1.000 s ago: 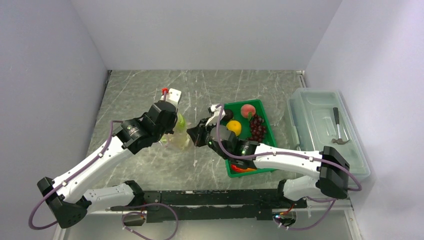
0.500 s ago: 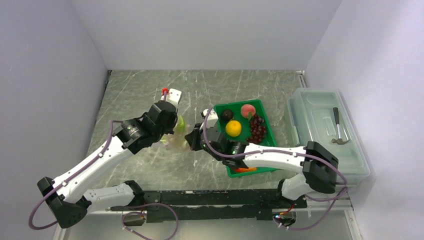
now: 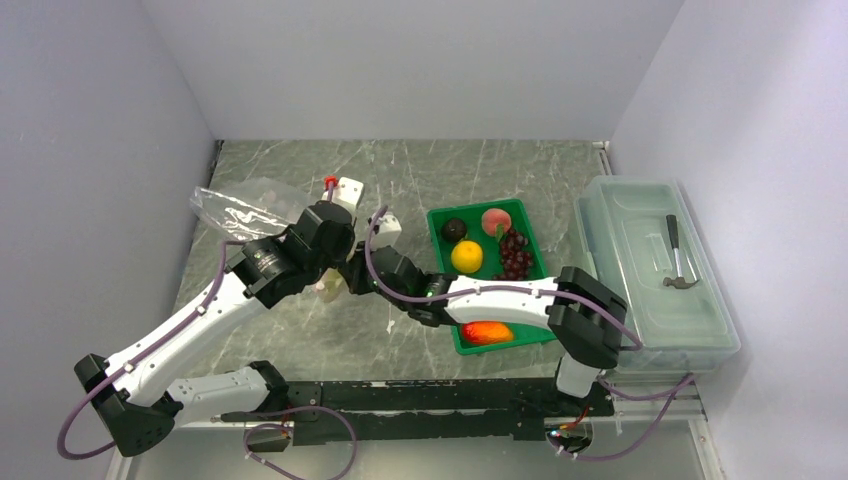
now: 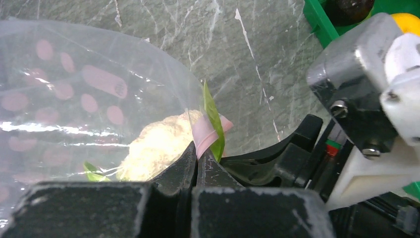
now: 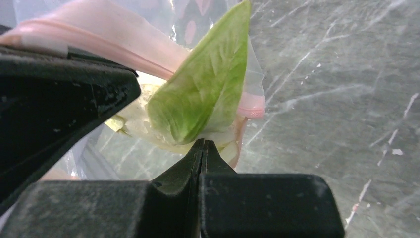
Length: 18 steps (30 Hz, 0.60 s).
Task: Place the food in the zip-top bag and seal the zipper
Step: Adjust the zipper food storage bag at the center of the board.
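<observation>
Pinching the pink zipper (image 4: 208,132), the left gripper (image 4: 198,149) holds the zip-top bag (image 3: 240,208) with a cauliflower leaf poking out. The right gripper (image 5: 203,145) is closed at the leaf's base, nipping leaf or plastic, hard to say. Its arm crosses the green tray (image 3: 480,205) holding 1 orange (image 3: 466,257) and grapes (image 3: 514,255).

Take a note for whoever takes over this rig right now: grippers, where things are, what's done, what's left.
Left gripper: shut on the zipper, holding the bag by its mouth.
Right gripper: shut, tips at the cauliflower leaf's base.
Cauliflower: mostly inside the bag, one leaf poking out.
Grapes, orange, dark fruit, pink fruit, red-orange fruit: in the green tray.
Left to do: push cauliflower in, bag the other five, seal.
</observation>
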### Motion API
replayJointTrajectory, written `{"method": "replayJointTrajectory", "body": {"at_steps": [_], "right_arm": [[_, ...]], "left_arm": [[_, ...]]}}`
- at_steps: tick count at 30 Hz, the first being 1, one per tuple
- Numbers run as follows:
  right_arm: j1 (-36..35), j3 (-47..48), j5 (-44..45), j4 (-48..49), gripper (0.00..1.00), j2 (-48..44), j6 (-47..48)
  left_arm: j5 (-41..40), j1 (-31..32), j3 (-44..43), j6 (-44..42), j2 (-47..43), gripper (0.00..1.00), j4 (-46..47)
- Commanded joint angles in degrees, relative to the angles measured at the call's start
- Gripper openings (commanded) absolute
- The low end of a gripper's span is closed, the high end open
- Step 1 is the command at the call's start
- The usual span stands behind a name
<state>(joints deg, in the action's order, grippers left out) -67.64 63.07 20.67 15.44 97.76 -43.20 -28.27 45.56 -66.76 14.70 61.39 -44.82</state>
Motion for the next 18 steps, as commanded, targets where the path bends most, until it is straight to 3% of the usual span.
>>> {"method": "replayJointTrajectory", "body": {"at_steps": [1, 18], "right_arm": [[0.6, 3.4, -0.4, 5.8, 0.00, 0.7, -2.0], [0.7, -2.9, 5.2, 11.3, 0.00, -4.8, -5.0]], "left_arm": [[1.1, 0.0, -0.6, 0.0, 0.0, 0.00, 2.9], [4.6, -1.3, -0.4, 0.1, -0.4, 0.00, 3.7]]}}
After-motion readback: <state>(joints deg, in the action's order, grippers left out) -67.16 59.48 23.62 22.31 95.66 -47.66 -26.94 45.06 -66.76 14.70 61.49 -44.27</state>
